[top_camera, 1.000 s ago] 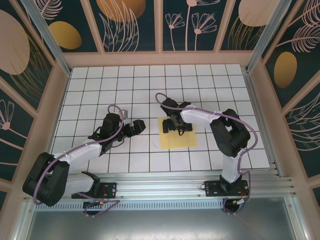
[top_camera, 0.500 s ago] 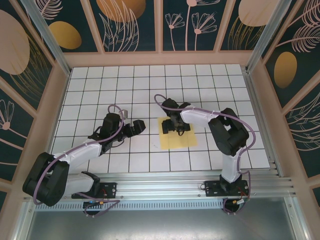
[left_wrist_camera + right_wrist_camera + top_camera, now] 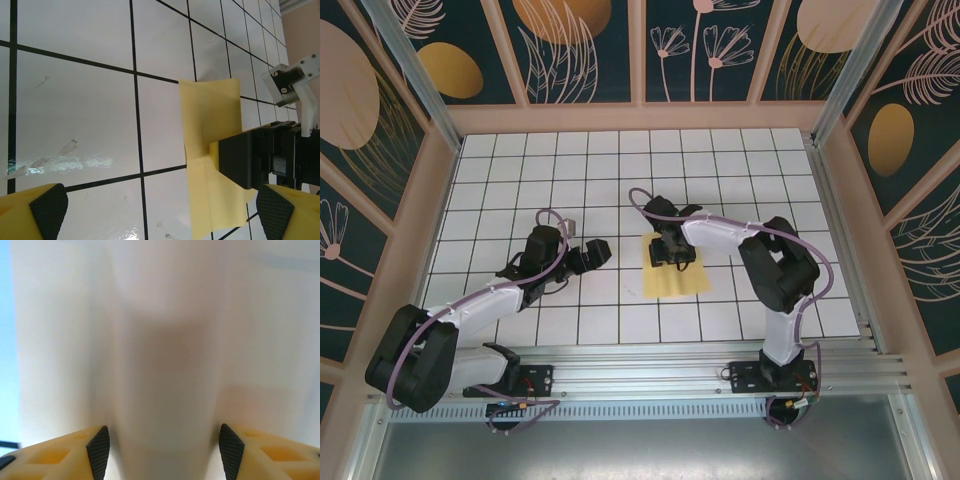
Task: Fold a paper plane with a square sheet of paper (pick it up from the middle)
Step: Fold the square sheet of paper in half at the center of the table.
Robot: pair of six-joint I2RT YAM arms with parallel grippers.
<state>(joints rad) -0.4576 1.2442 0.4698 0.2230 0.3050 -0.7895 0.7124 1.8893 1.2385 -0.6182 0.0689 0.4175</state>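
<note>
The square sheet of paper [image 3: 675, 282], pale yellow, lies on the white gridded table just right of centre. My right gripper [image 3: 672, 250] points down onto its far half. In the right wrist view its jaws [image 3: 163, 450] stand partly apart, and a raised hump of the paper [image 3: 160, 340] sits between the black pads. The left wrist view shows the sheet [image 3: 210, 115] buckled where the right gripper's black body [image 3: 250, 160] presses on it. My left gripper [image 3: 605, 250] hovers about one tile left of the sheet, open and holding nothing [image 3: 160, 210].
The tiled table [image 3: 520, 170] is bounded by dark patterned walls on three sides. An aluminium rail [image 3: 700, 360] runs along the near edge by the arm bases. Bare tiles lie behind and on both sides of the sheet.
My right gripper's jaws have narrowed on the sheet. The paper's side edges have drawn inward and it has humped up between the pads. The left arm has stayed still.
</note>
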